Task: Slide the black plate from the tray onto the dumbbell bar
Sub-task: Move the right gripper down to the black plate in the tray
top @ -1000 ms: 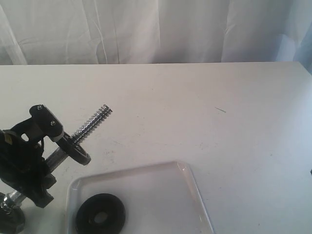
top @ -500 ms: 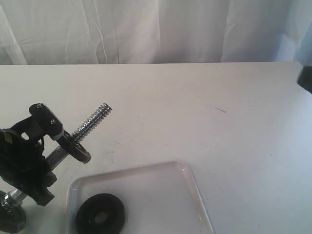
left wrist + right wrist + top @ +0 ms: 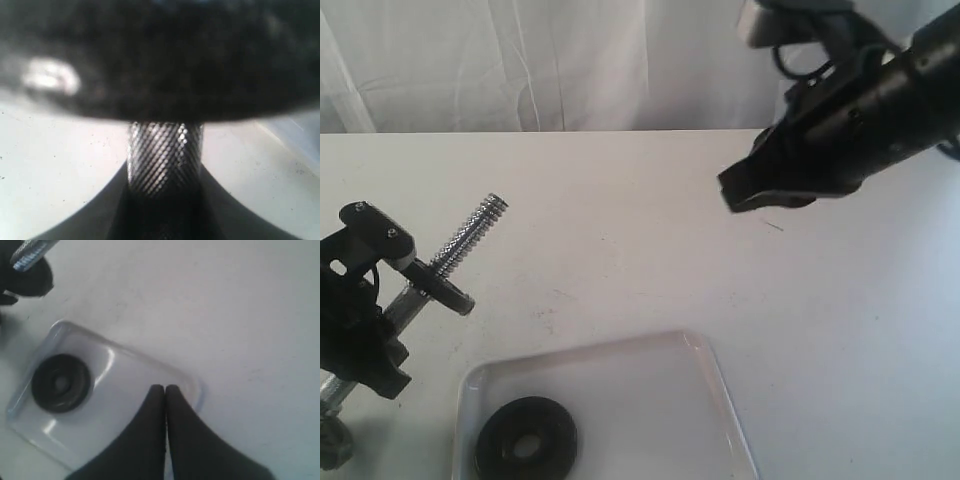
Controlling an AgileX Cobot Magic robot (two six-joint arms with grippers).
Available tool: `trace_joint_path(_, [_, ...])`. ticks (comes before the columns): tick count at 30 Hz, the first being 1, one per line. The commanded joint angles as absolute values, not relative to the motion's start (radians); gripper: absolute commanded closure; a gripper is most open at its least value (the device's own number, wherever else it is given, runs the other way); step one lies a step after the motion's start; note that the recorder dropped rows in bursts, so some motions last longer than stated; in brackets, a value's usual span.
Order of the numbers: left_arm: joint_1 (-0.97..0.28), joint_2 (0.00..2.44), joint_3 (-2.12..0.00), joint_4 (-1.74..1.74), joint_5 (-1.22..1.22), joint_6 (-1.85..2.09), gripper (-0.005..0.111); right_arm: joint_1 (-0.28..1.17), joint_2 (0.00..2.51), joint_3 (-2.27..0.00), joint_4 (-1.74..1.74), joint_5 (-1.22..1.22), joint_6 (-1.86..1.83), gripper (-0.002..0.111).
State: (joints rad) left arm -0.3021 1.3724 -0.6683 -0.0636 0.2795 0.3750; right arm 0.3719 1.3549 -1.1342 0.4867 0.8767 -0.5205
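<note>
The black plate (image 3: 526,440) (image 3: 61,383) lies flat in the white tray (image 3: 650,400) (image 3: 125,390) at the table's near edge. At the left my left gripper (image 3: 380,305) (image 3: 164,200) is shut on the dumbbell bar (image 3: 470,235) (image 3: 164,157), which tilts up and to the right, its threaded end free. Another black disc (image 3: 450,290) (image 3: 160,60) sits on the bar just past the fingers. High at the back right, well away from the tray, my right gripper (image 3: 732,195) (image 3: 165,389) hangs shut and holds nothing.
The bar's lower end (image 3: 330,440) reaches down near the table's front left corner. White curtains (image 3: 620,60) hang behind the white table (image 3: 650,250). The right arm (image 3: 880,100) stretches in from the upper right.
The right arm has come into view from the upper right, gripper shut. The left gripper has shifted the bar to the left and tilted it more upright. The plate in the tray has not moved.
</note>
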Motion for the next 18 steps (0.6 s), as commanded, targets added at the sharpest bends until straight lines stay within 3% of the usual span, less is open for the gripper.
trace_joint_path(1, [-0.302,1.325,-0.695,-0.088,0.196,0.367,0.107,0.47,1.44,-1.141,0.623,0.911,-0.705,0.077])
trace_joint_path(5, [-0.302,1.325,-0.695,-0.088,0.2,0.367,0.107,0.508,1.502,-1.141,0.707,0.922,-0.809,0.024])
trace_joint_path(7, [-0.302,1.325,-0.695,-0.088,0.2,0.367,0.107,0.53,1.53,-1.141,0.707,0.935,-0.809,0.004])
trace_joint_path(18, [-0.302,1.325,-0.695,-0.088,0.196,0.367,0.107,0.667,1.675,-1.158,0.699,0.94,-0.773,0.003])
